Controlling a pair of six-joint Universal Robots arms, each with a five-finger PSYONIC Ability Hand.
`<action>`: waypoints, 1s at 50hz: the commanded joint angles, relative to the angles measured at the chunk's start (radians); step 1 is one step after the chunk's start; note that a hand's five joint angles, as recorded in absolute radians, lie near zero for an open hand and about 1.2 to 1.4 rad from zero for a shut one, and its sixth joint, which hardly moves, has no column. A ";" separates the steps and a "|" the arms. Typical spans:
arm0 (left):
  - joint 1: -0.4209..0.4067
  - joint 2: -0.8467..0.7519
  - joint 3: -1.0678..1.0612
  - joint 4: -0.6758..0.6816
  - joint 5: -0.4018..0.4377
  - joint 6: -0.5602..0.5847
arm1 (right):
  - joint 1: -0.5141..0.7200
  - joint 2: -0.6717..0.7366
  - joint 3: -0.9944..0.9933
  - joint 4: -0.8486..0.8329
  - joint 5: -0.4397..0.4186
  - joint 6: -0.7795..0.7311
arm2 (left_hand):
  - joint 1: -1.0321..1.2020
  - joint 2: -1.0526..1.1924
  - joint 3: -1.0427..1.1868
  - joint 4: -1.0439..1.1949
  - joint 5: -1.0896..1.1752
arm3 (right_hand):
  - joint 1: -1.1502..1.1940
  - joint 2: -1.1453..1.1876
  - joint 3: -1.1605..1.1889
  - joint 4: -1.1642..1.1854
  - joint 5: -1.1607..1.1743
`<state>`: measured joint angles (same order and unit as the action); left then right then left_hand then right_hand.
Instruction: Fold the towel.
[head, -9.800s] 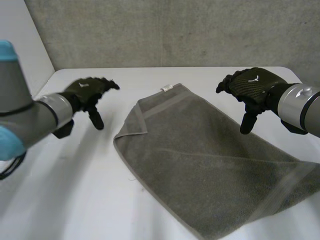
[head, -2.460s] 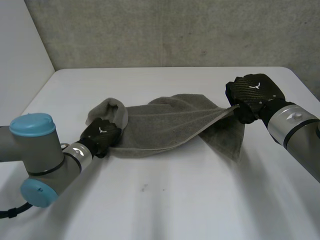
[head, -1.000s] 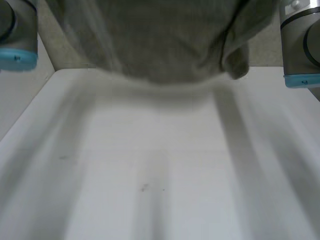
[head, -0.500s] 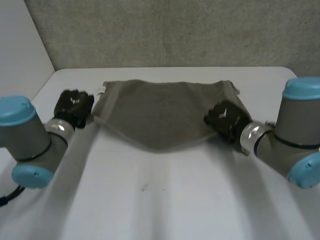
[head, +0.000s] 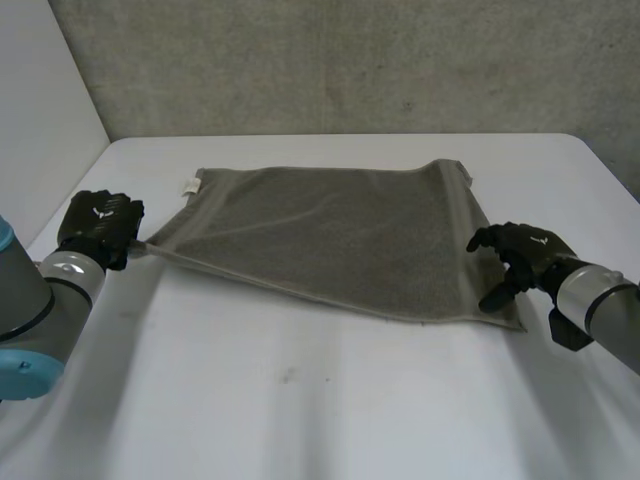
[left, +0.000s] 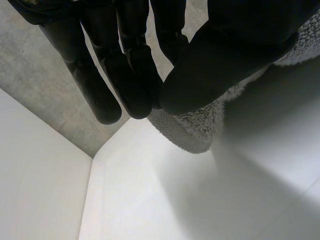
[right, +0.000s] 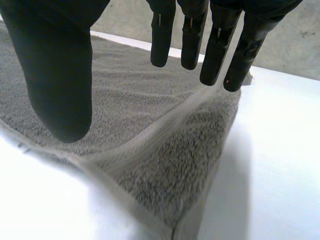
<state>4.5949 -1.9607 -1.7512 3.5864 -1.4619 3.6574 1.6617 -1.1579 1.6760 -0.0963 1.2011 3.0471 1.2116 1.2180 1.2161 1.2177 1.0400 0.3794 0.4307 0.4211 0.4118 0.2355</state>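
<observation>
The towel (head: 330, 235), in the air a second ago, now lies spread flat on the far half of the table (head: 300, 400). Left hand (head: 98, 228) still pinches its near-left corner. Right hand (head: 520, 255) has let go, fingers splayed over the near-right corner. Probably ready for the first fold.

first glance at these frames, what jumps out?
A grey towel lies spread flat across the middle of the white table. The left hand pinches the towel's left corner between thumb and fingers. The right hand hangs open over the near right corner, where a smooth woven band shows.
</observation>
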 joint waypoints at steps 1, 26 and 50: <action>-0.004 0.002 -0.013 0.000 0.000 0.000 | 0.009 0.000 0.083 -0.040 -0.002 -0.137 | 0.185 0.178 0.180 0.179 0.182 | 0.113 0.062 0.072 0.081 0.083; -0.002 -0.010 -0.013 0.002 0.000 0.000 | 0.003 0.076 0.074 -0.249 0.037 -0.360 | 0.185 0.178 0.180 0.179 0.182 | 1.004 0.952 0.962 0.971 0.973; -0.002 0.460 -0.091 -0.700 0.000 0.220 | -0.101 -0.198 -0.087 0.754 0.112 -0.933 | 0.185 0.178 0.180 0.179 0.182 | 1.017 0.966 0.975 0.984 0.986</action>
<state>4.5859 -1.6308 -1.8053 3.1479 -1.4657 3.7642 1.6501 -1.2603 1.6206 0.1650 1.2779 2.4715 1.2116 1.2180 1.2162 1.2177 1.0400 0.9668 1.1757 1.1823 1.1921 0.9775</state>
